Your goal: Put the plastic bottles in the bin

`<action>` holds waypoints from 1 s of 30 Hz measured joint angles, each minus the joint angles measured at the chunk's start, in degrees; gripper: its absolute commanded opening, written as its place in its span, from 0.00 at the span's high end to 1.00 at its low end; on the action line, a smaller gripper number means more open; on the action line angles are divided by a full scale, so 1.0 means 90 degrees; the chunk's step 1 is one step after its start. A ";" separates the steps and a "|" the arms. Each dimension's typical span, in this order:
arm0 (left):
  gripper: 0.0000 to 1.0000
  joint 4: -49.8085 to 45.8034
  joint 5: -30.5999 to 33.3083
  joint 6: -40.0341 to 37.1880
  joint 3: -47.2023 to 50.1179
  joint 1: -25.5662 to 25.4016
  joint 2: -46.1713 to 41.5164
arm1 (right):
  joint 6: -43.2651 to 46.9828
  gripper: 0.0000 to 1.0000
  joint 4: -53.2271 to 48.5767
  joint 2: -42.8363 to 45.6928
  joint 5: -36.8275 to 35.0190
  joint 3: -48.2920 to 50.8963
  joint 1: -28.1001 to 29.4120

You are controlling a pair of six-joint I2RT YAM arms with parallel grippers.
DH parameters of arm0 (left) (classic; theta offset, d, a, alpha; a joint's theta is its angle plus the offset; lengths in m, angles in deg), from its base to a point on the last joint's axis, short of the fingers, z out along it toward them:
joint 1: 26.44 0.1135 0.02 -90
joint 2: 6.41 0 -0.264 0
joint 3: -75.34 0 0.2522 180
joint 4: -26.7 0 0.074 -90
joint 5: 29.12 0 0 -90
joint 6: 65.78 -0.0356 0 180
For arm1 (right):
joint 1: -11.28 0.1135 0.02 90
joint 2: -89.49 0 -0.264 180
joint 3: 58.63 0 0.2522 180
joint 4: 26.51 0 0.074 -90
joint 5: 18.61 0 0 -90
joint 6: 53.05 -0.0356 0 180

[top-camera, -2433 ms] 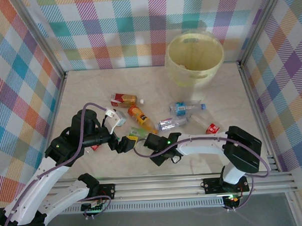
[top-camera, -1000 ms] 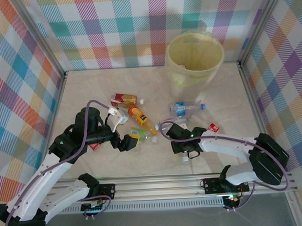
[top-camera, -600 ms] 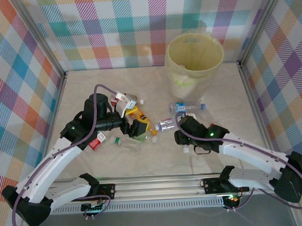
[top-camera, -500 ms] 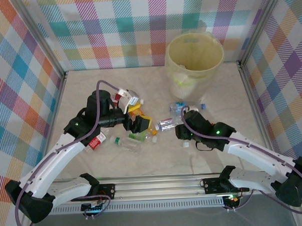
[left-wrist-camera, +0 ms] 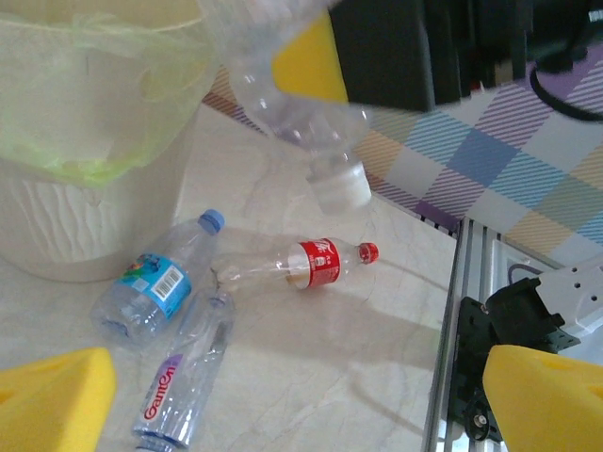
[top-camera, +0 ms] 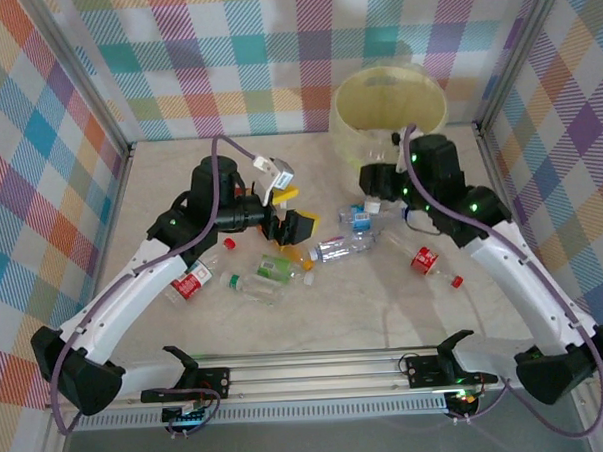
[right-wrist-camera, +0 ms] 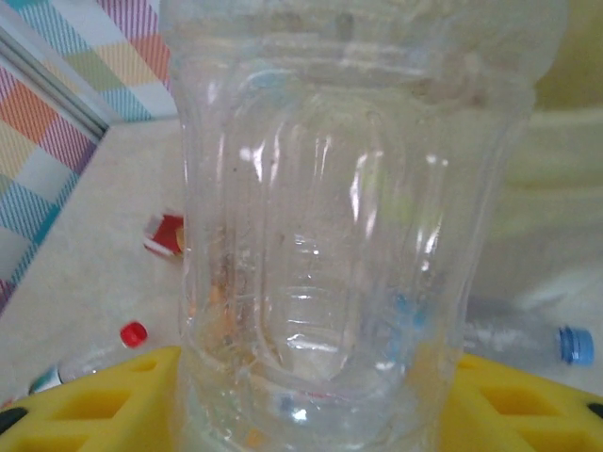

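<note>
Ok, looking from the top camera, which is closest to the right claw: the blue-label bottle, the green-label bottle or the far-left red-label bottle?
1. Blue-label bottle, just below the right gripper in the picture; that gripper holds a clear bottle.
2. Green-label bottle, mid-table, further left.
3. Red-label bottle, far left.

Noted glossy, clear, ribbed plastic on the bottle point(right-wrist-camera: 339, 235); matt, translucent plastic on the bin point(top-camera: 350, 134); smooth, marble-look table point(top-camera: 345, 304).

Pale-yellow bin point(top-camera: 350, 134), clear bottle point(right-wrist-camera: 349, 235) (yellow pads point(right-wrist-camera: 89, 395)), plaid walls point(top-camera: 224, 49).
</note>
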 measured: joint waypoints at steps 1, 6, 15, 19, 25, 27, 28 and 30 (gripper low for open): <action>0.00 -0.0007 -0.0010 -0.0046 -0.0068 0.0002 0.0068 | 0.0012 0.41 0.0032 -0.0134 0.0148 -0.0177 -0.0163; 0.00 -0.0068 -0.0097 -0.0255 -0.0177 0.0002 0.0255 | -0.0051 0.41 0.0272 -0.0845 0.0835 -0.0986 -0.0993; 0.00 -0.0357 -0.0141 -0.0425 -0.0175 0.0000 0.0308 | -0.0192 0.42 0.0891 -0.2081 0.1105 -0.1928 -0.1642; 0.00 -0.0374 -0.0134 -0.0449 -0.0172 -0.0005 0.0306 | -0.0253 0.42 0.1013 -0.2603 0.1098 -0.2424 -0.1729; 0.00 -0.0510 -0.0068 -0.0525 -0.0168 -0.0046 0.0335 | -0.0272 0.43 0.1042 -0.3140 0.0925 -0.2970 -0.1795; 0.00 -0.0522 -0.0029 -0.0546 -0.0168 -0.0053 0.0345 | -0.0270 0.42 0.0979 -0.3291 0.0792 -0.3128 -0.1800; 0.00 -0.0522 -0.0015 -0.0563 -0.0168 -0.0063 0.0345 | -0.0257 0.42 0.0916 -0.3390 0.0707 -0.3225 -0.1802; 0.00 -0.0525 0.0017 -0.0576 -0.0168 -0.0075 0.0345 | -0.0216 0.41 0.0765 -0.3546 0.0583 -0.3376 -0.1809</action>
